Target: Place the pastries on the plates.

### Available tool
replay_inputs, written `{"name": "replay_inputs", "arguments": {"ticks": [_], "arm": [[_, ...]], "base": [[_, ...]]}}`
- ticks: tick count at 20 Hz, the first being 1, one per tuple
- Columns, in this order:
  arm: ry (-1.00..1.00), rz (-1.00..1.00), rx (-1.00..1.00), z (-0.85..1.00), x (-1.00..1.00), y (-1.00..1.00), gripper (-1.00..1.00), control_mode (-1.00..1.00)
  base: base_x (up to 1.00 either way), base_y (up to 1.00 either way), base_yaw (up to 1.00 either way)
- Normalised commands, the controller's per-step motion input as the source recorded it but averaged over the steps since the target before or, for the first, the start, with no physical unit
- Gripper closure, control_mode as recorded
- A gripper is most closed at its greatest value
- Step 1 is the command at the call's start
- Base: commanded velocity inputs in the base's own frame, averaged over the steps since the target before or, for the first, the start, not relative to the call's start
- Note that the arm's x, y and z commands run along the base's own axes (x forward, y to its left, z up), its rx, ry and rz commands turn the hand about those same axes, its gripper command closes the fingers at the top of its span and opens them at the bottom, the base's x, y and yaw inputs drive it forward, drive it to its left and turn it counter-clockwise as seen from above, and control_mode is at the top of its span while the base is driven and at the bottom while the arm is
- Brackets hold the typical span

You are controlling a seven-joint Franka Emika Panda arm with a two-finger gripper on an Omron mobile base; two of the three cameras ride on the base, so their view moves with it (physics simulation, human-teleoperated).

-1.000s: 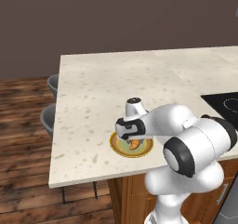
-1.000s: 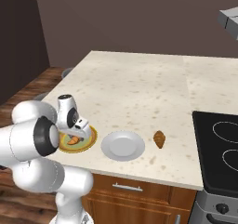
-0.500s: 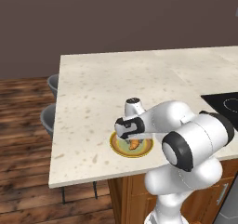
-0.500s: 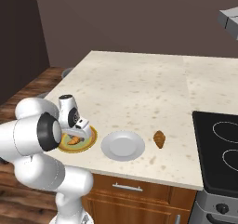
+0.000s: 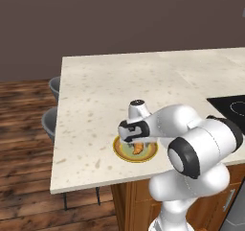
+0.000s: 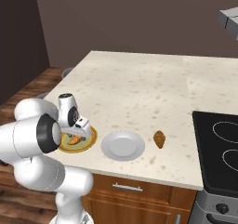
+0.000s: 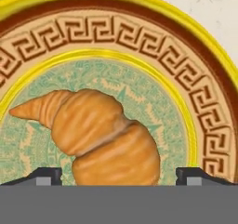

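Observation:
A golden croissant (image 7: 107,135) lies on the green centre of the yellow-rimmed plate (image 7: 186,23), near the counter's front edge. My gripper (image 7: 119,174) hangs just above it, open, its fingertips (image 7: 44,174) standing wide on either side of the pastry. The base views show the same plate (image 5: 122,151) (image 6: 93,137) under my gripper (image 5: 136,143) (image 6: 77,134), with the croissant (image 5: 138,148) (image 6: 73,139) resting on it. A plain pale plate (image 6: 123,145) sits bare to the right. A second croissant (image 6: 159,139) lies on the counter just beyond that plate.
A black cooktop (image 6: 218,144) (image 5: 229,105) occupies the counter's right end. Grey stools (image 5: 52,120) stand by the counter's left side above the wooden floor. The pale speckled counter (image 6: 139,88) stretches wide behind the plates.
The jaws have sprung apart from shut to wide open, and the croissant now lies free on the yellow-rimmed plate. The arm has barely moved.

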Motion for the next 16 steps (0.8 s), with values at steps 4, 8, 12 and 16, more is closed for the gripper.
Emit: {"name": "replay_inputs", "arguments": {"ticks": [4,8,12,16], "arm": [[-0.10,0.00,0.00,0.74,-0.23,-0.08,-1.00,-1.00],[-0.05,-0.01,-0.12,0.65,-0.32,-0.37,-1.00,-1.00],[0.00,0.00,-0.10,0.56,-0.06,-0.85,-1.00,-1.00],[0.00,0.00,-0.07,0.45,-0.01,-0.90,-1.00,-1.00]], "base": [[0.00,0.00,0.00],[0.00,0.00,0.00],[0.00,0.00,0.00],[0.00,0.00,0.00]]}}
